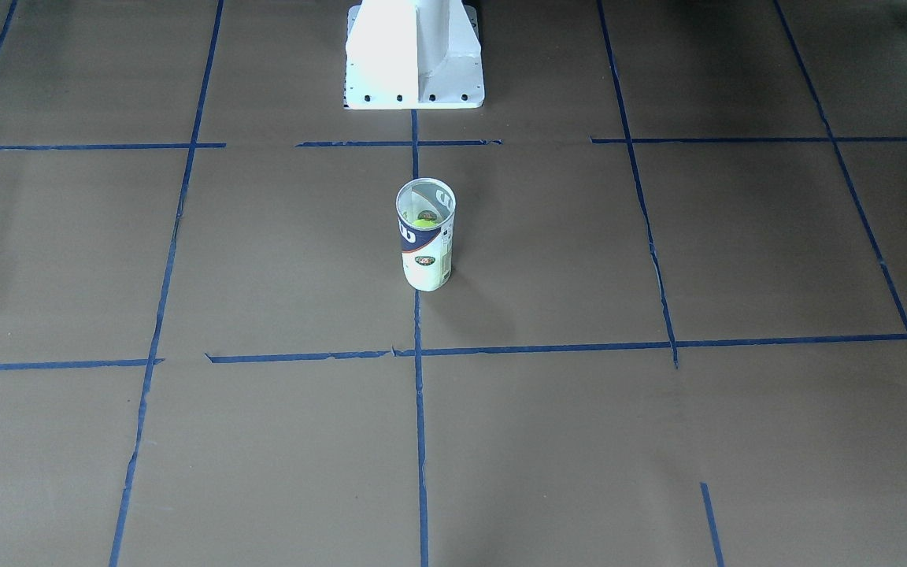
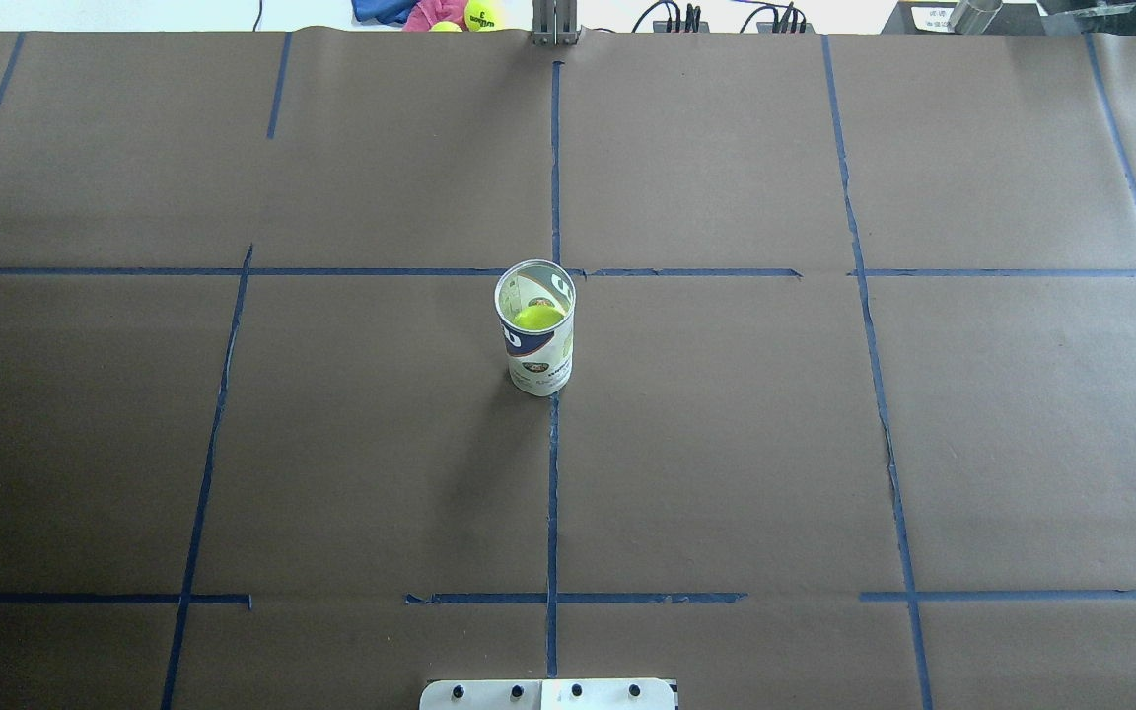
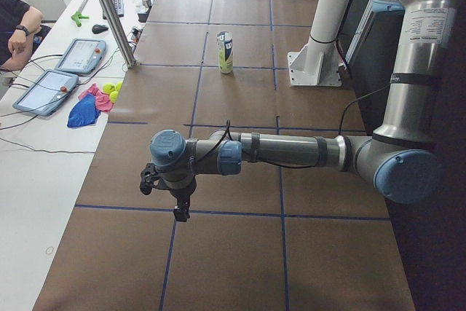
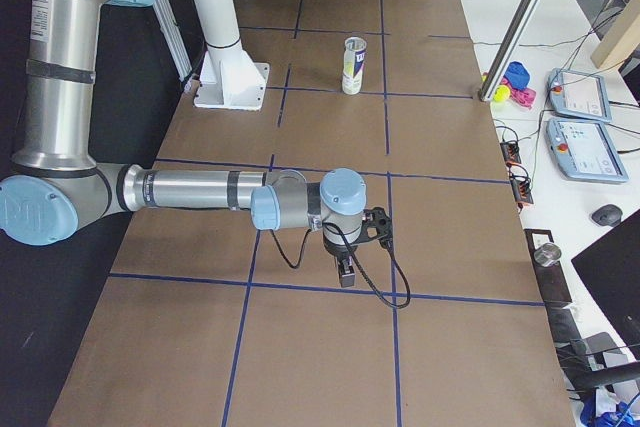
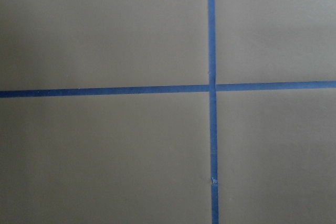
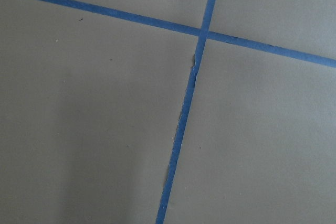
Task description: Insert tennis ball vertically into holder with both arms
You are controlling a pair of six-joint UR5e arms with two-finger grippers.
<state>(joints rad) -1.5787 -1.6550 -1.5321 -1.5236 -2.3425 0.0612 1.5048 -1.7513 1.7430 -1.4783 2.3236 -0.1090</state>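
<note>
We found the holder [image 2: 538,345] standing upright on the brown-papered table [image 2: 745,454], mouth open upward. It was planted on the centre line of blue tape [image 2: 552,493], in front of the white pedestal [image 1: 414,55]. A yellow-green ball [image 2: 538,318] sat inside it, below the silvery rim; how deep we could not tell. Neither gripper was near it. The left gripper [image 3: 180,213] hung pointing down from the left arm [image 3: 284,152], which lay stretched level over the table. The holder stood well apart from it, far up the table beyond its tip. The right gripper [image 4: 345,275] hung likewise from the right arm [image 4: 190,190], with the holder again well apart and beyond it. The holder thus lay between the two grippers along the table's length. Both grippers showed in the side views only, small and dark, and their fingers were wide apart. Below each gripper the wrist cameras showed only paper and a crossing of tape. Out past the left gripper, off the paper on a white bench [image 3: 29,202], lay two pendants [image 3: 80,54], coloured cloths [image 3: 84,107] and loose balls [image 3: 111,89]. A person's arm [image 3: 22,27] rested at the bench's far corner.
</note>
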